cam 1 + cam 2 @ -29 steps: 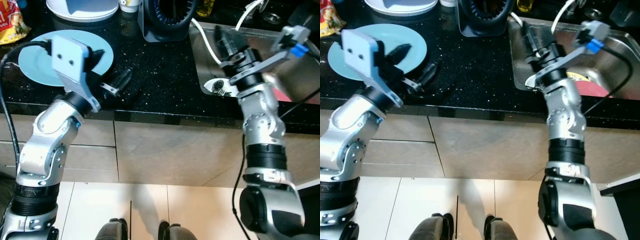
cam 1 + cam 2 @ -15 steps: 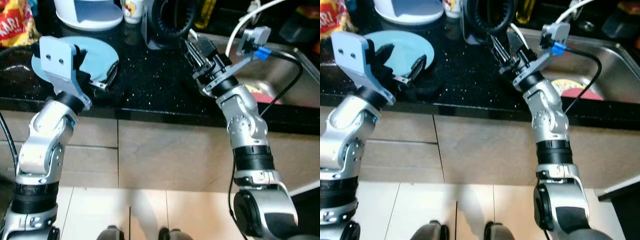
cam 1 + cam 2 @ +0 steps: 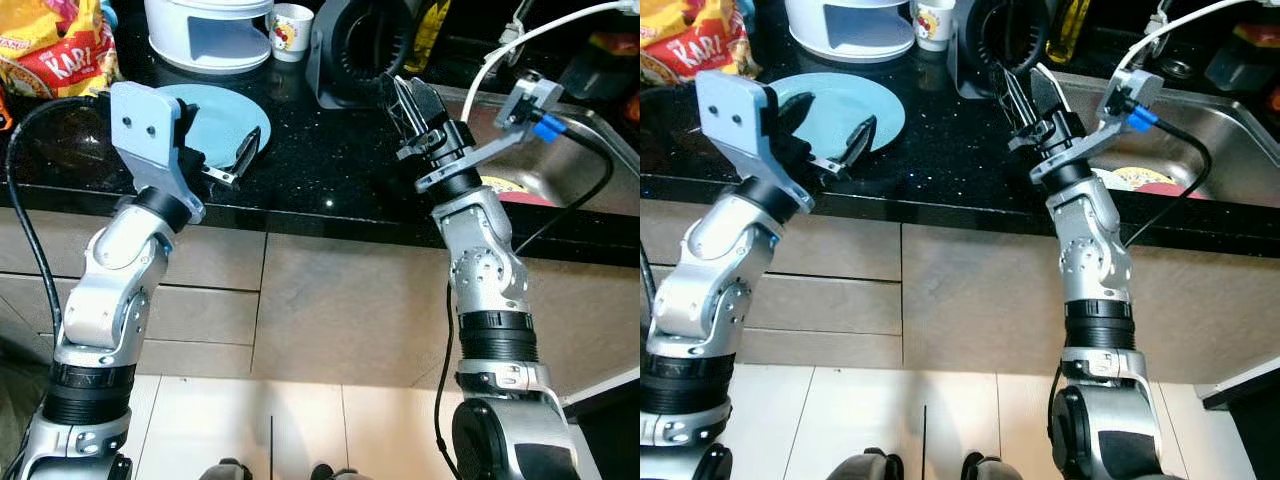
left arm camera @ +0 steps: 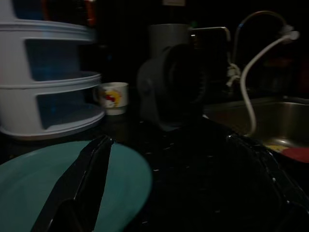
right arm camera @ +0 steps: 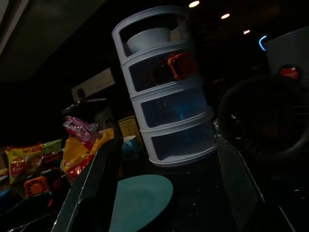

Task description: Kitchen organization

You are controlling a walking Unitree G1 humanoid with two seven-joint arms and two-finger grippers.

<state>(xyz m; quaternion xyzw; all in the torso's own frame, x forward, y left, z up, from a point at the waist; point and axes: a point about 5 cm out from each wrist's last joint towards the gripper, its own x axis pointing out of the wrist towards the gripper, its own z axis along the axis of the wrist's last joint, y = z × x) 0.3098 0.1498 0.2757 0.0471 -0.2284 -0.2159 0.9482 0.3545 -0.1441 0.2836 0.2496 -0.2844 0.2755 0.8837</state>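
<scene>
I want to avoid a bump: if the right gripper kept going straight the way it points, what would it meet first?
Probably the white tiered rack: it stands between the right gripper's open fingers in the right wrist view, beyond the blue plate. Depth is unclear, and the dark appliance sits close beside that line.

Head views were evenly lit and sharp, with speckled glints on the black countertop (image 3: 320, 170); both wrist views were dim, soft-focused and underexposed.

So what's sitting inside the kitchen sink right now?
In the sink, a red and yellow dish lies at the bottom, beside the right gripper's arm. The arm and its cable cover part of the basin, so anything under them cannot be seen.
</scene>
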